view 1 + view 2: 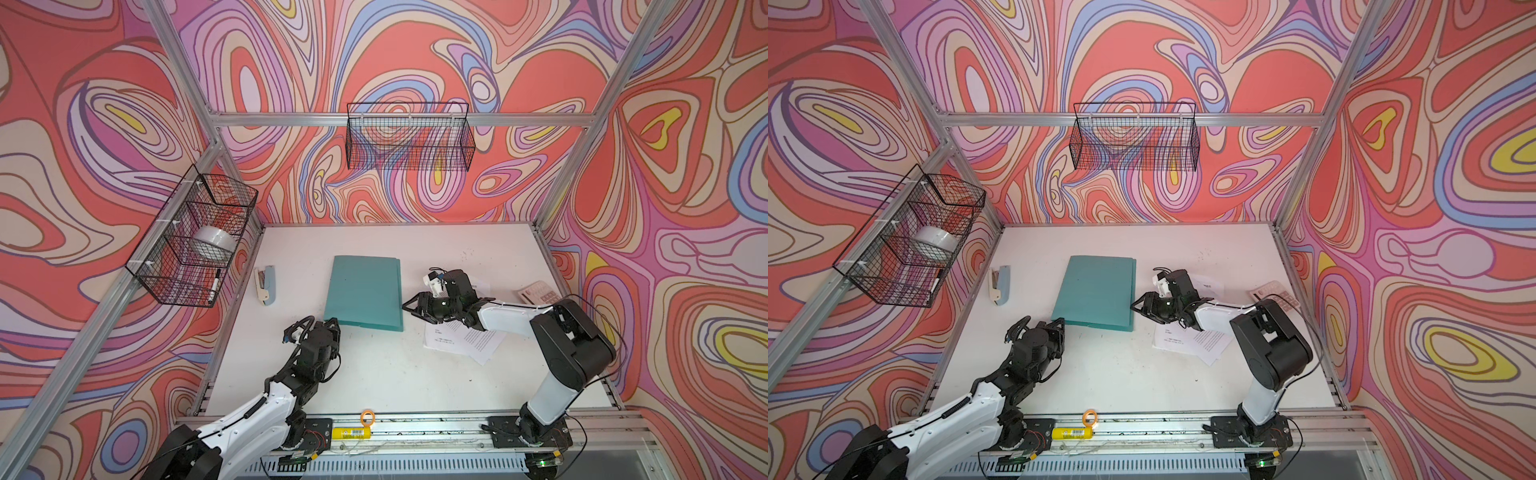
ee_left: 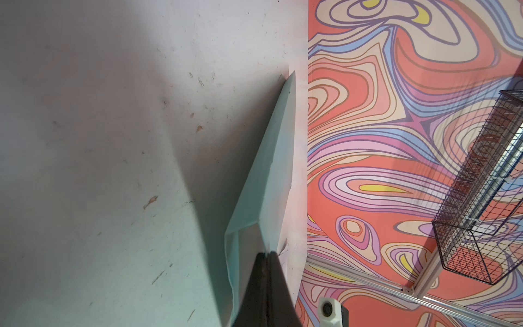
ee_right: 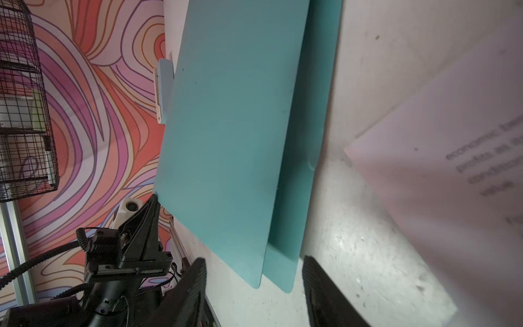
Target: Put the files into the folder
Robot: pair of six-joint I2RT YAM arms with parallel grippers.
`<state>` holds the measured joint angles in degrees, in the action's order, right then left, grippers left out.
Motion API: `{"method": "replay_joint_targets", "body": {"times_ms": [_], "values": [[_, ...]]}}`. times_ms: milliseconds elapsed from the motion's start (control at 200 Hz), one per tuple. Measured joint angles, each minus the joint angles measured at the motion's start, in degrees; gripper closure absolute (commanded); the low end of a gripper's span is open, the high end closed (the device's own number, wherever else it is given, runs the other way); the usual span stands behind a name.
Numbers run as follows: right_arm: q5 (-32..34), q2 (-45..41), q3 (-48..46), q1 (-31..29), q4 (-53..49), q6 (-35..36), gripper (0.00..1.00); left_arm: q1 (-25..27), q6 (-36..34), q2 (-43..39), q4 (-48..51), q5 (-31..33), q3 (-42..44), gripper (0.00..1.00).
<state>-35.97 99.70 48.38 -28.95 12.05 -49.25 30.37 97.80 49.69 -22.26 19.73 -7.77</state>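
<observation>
1. The teal folder (image 1: 365, 291) was seen lying all but closed near the middle of the white surface (image 1: 374, 382). Its upper cover was shifted slightly off the lower one.
2. The files (image 1: 457, 340), a few white printed sheets, were spread loosely on the surface just to the right of the folder. They were partly hidden under the right arm, and none had been put inside.
3. The left end effector (image 1: 332, 322) was shut tight at the folder's near-left corner. In the left wrist view, the upper cover's corner appeared to be pinched between the jaws and raised a little off the surface.
4. The right end effector (image 1: 409, 307) was held low at the folder's near-right corner with its jaws partly apart. Nothing was gripped by it. In the right wrist view, that corner was seen between its two fingers (image 3: 307, 263).
5. The task was judged to be at its very start. The cover was not yet swung open, and every sheet was left to be gathered, carried across and laid inside.
</observation>
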Motion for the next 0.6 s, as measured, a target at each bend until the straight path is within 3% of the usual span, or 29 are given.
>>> {"method": "replay_joint_targets", "body": {"times_ms": [596], "values": [[-3.8,10.9,2.8,-0.2,11.1,-7.7,0.56,0.0,1.0,-1.6,-0.7,-1.8,0.3,1.0]]}}
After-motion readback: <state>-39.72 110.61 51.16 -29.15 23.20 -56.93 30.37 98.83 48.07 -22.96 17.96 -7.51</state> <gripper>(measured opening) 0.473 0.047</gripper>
